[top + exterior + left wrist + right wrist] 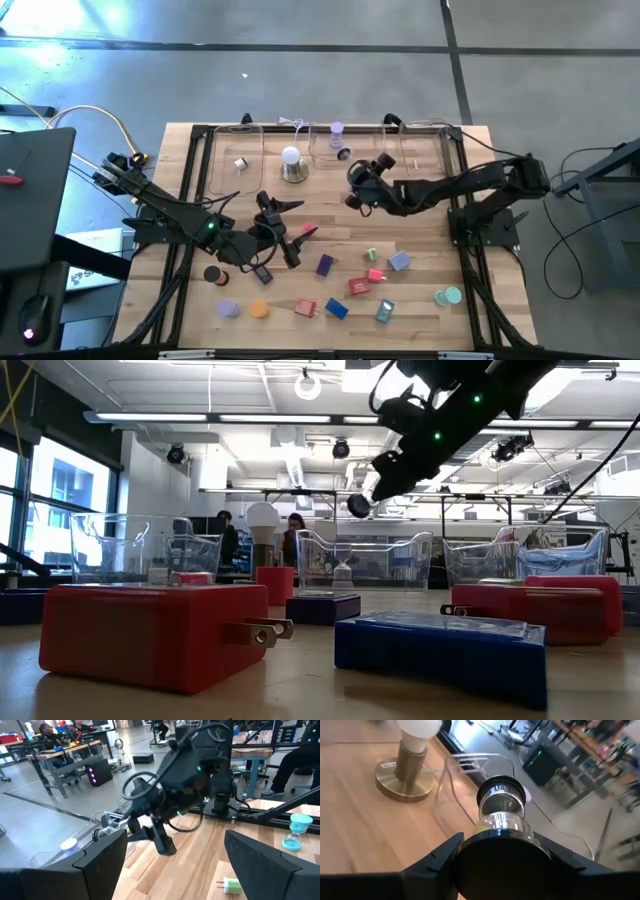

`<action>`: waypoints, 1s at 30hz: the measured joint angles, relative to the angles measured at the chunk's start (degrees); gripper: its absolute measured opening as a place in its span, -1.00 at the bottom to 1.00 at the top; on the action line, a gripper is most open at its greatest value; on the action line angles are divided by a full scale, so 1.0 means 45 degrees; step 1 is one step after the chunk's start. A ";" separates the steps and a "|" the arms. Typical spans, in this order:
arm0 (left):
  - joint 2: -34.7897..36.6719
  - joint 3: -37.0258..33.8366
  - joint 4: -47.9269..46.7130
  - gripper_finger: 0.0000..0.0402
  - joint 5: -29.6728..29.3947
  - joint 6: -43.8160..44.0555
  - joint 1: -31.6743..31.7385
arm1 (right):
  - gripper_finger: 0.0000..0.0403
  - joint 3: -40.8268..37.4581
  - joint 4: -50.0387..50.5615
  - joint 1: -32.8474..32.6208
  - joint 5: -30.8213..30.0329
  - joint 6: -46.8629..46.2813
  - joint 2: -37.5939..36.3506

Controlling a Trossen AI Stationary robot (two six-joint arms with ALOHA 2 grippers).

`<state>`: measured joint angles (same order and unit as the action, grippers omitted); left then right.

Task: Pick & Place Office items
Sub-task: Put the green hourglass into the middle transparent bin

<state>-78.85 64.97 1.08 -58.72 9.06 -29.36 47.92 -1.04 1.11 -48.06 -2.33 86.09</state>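
Observation:
My right gripper [356, 186] is shut on a black-ended sand timer with a clear shiny middle [501, 820]. It hangs in the air [358, 505] near the clear middle tray [330, 145], right of the white dome on its metal base [292, 165]. My left gripper [285, 228] stands open above the table's middle with nothing between its fingers [100, 862]. Colourful office items lie on the near half of the table: a purple block [325, 265], red blocks [360, 287], a blue block [336, 310], a teal sand timer and an orange roll [260, 310]. My right gripper pinches the timer's black near end [500, 862] between its two fingers [442, 857], one on each side of the round rim. The fingers come from the table's right, slanting a little downward. The timer sticks out ahead of the fingertips, lifted clear of table and tray.
Three clear trays [237, 150] [420, 145] line the far edge; a lilac sand timer [337, 130] sits in the middle one. A black roll [213, 273] and a lilac roll [228, 308] lie near left. People sit at benches beyond the table [47, 732].

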 joint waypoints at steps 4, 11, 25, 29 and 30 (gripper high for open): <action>0.0000 0.0000 0.0000 0.62 0.0000 0.0000 0.0000 | -0.05 0.0125 0.1126 0.0591 0.1135 -0.0338 -0.0890; 0.0172 0.0000 -0.0036 0.62 0.0000 -0.0092 0.0000 | -0.05 0.2229 0.5162 0.2434 0.4230 -0.1132 -0.1947; 0.0646 0.0005 -0.1343 0.62 0.0629 -0.0466 0.0209 | -0.05 0.6470 0.8854 0.5692 0.8765 -0.1192 -0.1284; 0.0646 0.0005 -0.1580 0.62 0.0748 -0.0384 0.0473 | -0.03 0.6653 0.8871 0.6294 0.9170 -0.0995 -0.0690; 0.0646 0.0005 -0.1597 0.62 0.0757 -0.0379 0.0529 | -0.01 0.6666 0.8784 0.6406 0.9187 -0.0932 -0.0509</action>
<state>-75.94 64.99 -6.10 -55.31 7.35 -26.99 77.92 38.49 29.94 -6.72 -6.53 83.80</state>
